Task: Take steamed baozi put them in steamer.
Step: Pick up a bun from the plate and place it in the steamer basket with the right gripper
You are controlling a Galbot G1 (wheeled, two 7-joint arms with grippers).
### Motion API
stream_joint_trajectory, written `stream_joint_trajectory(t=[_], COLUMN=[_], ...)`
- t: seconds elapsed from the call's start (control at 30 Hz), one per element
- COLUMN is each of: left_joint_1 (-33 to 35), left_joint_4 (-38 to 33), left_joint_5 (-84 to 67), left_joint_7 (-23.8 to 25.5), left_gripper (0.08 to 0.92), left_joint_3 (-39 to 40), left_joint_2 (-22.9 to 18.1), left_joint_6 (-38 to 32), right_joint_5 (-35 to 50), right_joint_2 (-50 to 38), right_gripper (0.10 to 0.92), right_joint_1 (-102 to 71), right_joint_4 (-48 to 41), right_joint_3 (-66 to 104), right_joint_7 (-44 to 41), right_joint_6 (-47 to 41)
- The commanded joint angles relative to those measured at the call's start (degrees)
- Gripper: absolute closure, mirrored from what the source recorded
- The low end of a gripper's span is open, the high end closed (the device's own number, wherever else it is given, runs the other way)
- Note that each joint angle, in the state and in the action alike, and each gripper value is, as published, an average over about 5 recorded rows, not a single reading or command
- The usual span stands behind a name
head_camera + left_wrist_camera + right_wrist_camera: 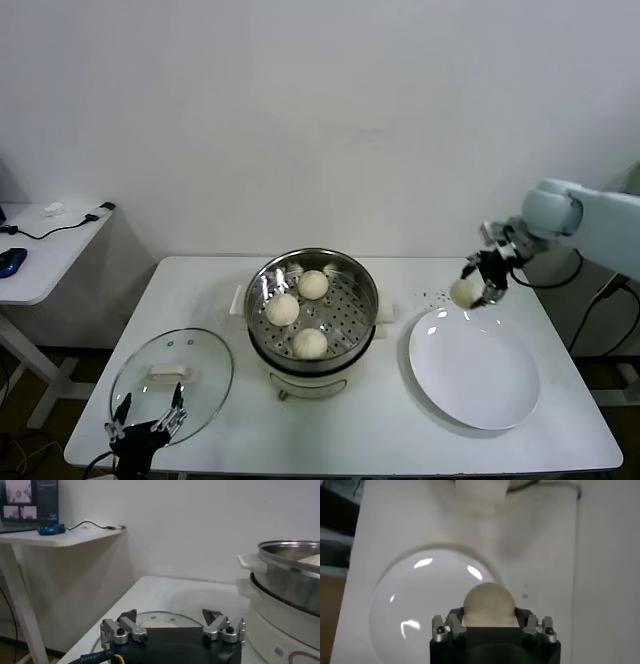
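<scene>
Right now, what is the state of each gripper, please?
Left gripper: jaws open, holding nothing, by the glass lid.
Right gripper: shut on a baozi.

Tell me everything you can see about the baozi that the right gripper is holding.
The small round cream-white baozi is a smooth, domed dough bun with a matte surface, whole and undented as far as can be seen. It sits clamped in the right gripper, a dark finger pressing on each side. It is lifted in the air above the far edge of the flat round white plate, touching nothing else, to the right of the shiny steel steamer.
</scene>
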Motion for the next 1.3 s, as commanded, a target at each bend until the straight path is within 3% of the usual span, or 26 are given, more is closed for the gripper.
stream_joint_trajectory(t=[0.03,0.27,0.5,1.3], left_joint_1=[0.12,0.46,0.13,-0.84], left_joint_4=[-0.28,-0.41,-0.32,0.75], left_joint_5=[-0.04,-0.11,-0.16,-0.68], left_joint_7=[0.04,0.03,0.09,0.14], left_gripper=[0.177,0.177,0.177,0.177], left_joint_3=[0.13,0.09,-0.04,-0.1], left_joint_2=[0.14,0.28,0.34,0.61], left_joint_6=[-0.03,-0.29,-0.12,0.31], right_joint_5=[23.93,26.5,22.86,16.28], right_joint_2=[12.79,18.7,22.56,22.91], right_gripper=[0.338,0.338,0.338,0.338], right_joint_1=[16.21,9.0,0.21,-13.15], right_joint_4=[12.29,13.62,9.17,2.2], right_joint_3=[-2.41,-2.03,-2.82,1.76], right_joint_7=[6.82,13.69,17.67,21.97], right_joint_6=[-8.07,-12.92,-15.6,-17.14])
